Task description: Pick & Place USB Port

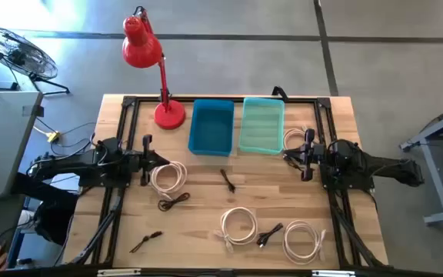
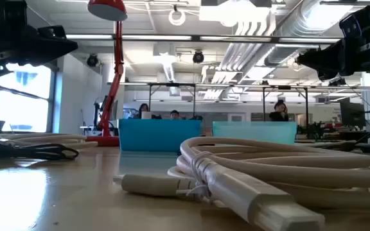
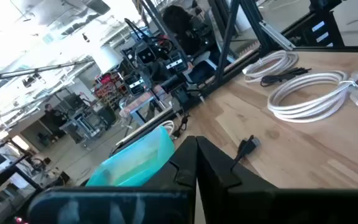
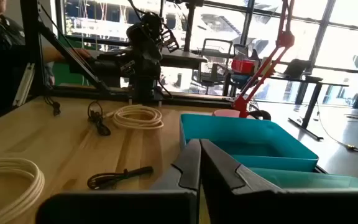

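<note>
The right gripper (image 4: 199, 163) has its two dark fingers pressed together with nothing between them, and it hangs above the table's right side, just beside a white cable coil (image 1: 293, 139) that lies next to the teal bin (image 1: 261, 125). The left gripper (image 3: 196, 163) likewise shows its fingers closed on nothing; it sits over the left side of the wooden table (image 1: 206, 192), close to another white coil (image 1: 168, 176). Both arms reach in from opposite edges and are well apart. Between them, near the table's middle, lies a short black cable (image 1: 227, 179), and a looped black cable (image 1: 173, 201) rests just below the left coil. Toward the front edge lie two more white coiled cables (image 1: 238, 226) and (image 1: 304, 238), with a small black cable (image 1: 269, 234) between them, and a further black cable (image 1: 145, 241) lies front left. A blue bin (image 1: 211, 126) stands beside the teal one at the back, touching or nearly so. A red desk lamp (image 1: 151, 65) stands at the back left corner. From table height, the nearest white cable's plug (image 2: 281, 208) fills the foreground. People (image 2: 174, 115) sit in the room behind.
</note>
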